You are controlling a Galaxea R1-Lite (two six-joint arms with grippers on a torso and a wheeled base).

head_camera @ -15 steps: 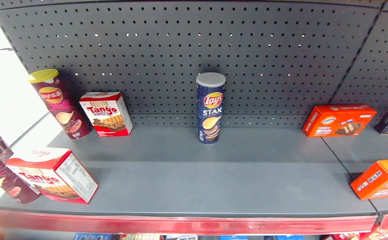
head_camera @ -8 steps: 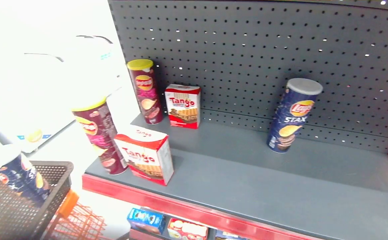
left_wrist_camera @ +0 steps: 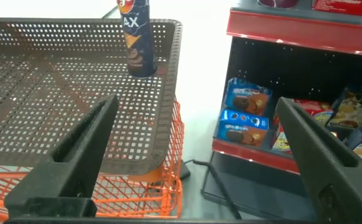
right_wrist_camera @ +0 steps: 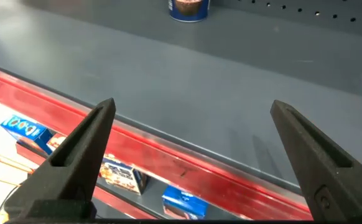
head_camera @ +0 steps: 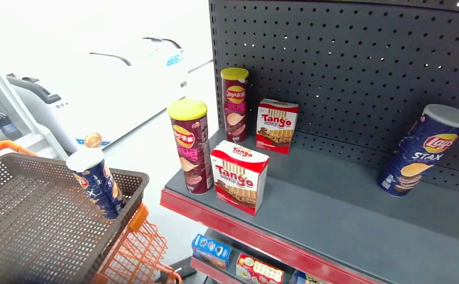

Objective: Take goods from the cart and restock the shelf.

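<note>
Left gripper (left_wrist_camera: 193,165): jaws spread wide, nothing in them, hanging over the floor between cart and shelf unit. Ahead of it is the brown mesh cart basket (left_wrist_camera: 168,74) on an orange wire frame (left_wrist_camera: 137,193). One blue chip can (left_wrist_camera: 137,37) stands upright at the basket's far corner, well beyond the gripper. Also ahead are blue cookie packs (left_wrist_camera: 246,115) on the lower shelf.

Right gripper (right_wrist_camera: 193,162): jaws wide, empty, hovering above the front of the grey shelf (right_wrist_camera: 231,81), over its red front edge (right_wrist_camera: 168,146). Second blue chip can (right_wrist_camera: 189,7) stands upright well ahead of it, toward the pegboard (head_camera: 332,59).

At the shelf end nearest the cart, a front maroon can (head_camera: 192,146) is just beside a front wafer box (head_camera: 239,175). A back maroon can (head_camera: 234,104) and a back wafer box (head_camera: 277,124) stand behind them.
</note>
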